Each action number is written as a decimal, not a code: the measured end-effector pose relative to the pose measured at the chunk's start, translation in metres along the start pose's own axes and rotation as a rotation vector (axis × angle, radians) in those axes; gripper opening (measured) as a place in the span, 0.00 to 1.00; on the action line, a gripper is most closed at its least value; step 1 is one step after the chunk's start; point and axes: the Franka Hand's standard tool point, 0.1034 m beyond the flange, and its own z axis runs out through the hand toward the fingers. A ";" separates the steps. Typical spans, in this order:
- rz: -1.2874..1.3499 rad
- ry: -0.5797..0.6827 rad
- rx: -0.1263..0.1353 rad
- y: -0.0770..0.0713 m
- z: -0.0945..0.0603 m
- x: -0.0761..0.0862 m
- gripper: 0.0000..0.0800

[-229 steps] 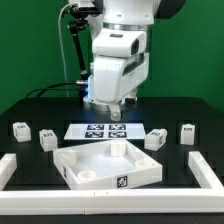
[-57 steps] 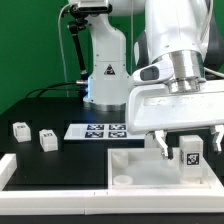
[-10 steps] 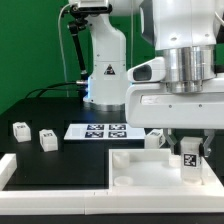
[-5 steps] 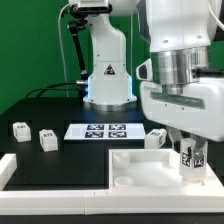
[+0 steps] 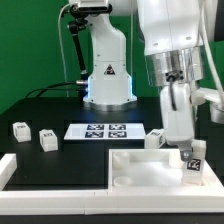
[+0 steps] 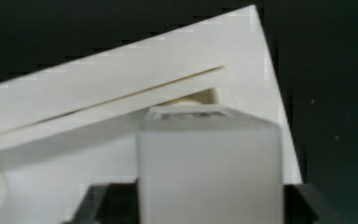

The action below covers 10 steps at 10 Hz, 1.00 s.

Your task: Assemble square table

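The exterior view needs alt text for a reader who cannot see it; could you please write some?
The arm's pincer grips a tagged white leg at the exterior view's right corner of the square top. Three loose legs and the marker board lie on the black table behind it.

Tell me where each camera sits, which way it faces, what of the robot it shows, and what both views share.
Exterior view: off the arm, facing the robot's base across the table; shows the arm and pincer above the table top.
Wrist view: on the wrist, looking down along the fingers at the gripped leg; of the robot, only they show.
Shared: the leg and the table top's corner.
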 end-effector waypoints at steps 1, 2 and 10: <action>-0.177 -0.005 -0.032 0.000 -0.002 -0.002 0.59; -0.327 -0.009 -0.022 -0.009 -0.004 -0.001 0.76; -1.223 0.015 -0.085 -0.009 -0.003 -0.002 0.81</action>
